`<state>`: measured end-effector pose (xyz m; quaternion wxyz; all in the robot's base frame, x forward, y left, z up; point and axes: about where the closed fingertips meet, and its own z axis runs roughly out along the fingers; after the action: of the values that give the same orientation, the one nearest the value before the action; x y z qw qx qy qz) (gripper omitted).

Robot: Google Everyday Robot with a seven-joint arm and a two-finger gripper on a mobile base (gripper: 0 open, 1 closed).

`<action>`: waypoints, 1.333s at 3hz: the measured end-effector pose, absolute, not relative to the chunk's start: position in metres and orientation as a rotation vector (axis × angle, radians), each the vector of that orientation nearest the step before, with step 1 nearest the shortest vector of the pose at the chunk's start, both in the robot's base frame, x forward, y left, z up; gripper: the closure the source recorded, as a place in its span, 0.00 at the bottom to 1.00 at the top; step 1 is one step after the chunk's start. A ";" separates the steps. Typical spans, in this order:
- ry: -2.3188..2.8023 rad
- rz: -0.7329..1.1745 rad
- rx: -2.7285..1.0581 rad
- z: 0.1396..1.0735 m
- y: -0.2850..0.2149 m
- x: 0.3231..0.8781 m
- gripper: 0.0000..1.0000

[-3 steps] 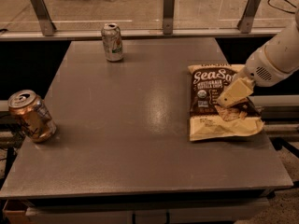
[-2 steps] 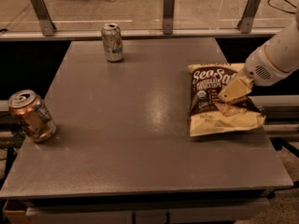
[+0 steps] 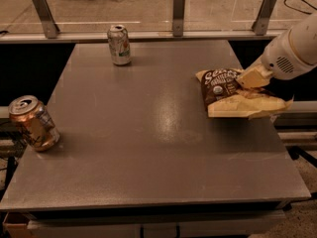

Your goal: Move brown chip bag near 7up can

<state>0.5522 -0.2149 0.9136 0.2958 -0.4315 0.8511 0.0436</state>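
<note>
Brown chip bag [image 3: 224,89] now twisted, in gripper [image 3: 249,78] grasp, rt table [image 3: 148,143] edge

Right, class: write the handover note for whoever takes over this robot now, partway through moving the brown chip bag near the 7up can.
Gripper: at the table's right side, against the upper right part of the brown chip bag.
Bag: crumpled, at the right edge of the table, with its right end past that edge.
7up can: upright at the far edge, left of centre, well apart from the bag.
Copper can: upright, near the left edge; not part of the job.
Done: the gripper is at the bag.
Left: bring the bag across to the far left and set it beside the 7up can, probably best without bumping it.
</note>
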 end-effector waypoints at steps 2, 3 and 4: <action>2.213 0.102 -1.156 0.929 -0.208 0.551 1.00; 2.124 0.122 -1.166 0.932 -0.192 0.572 1.00; 1.991 0.156 -1.206 0.935 -0.162 0.615 1.00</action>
<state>0.6151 -0.1617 0.9352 0.3932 -0.4754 0.7846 0.0615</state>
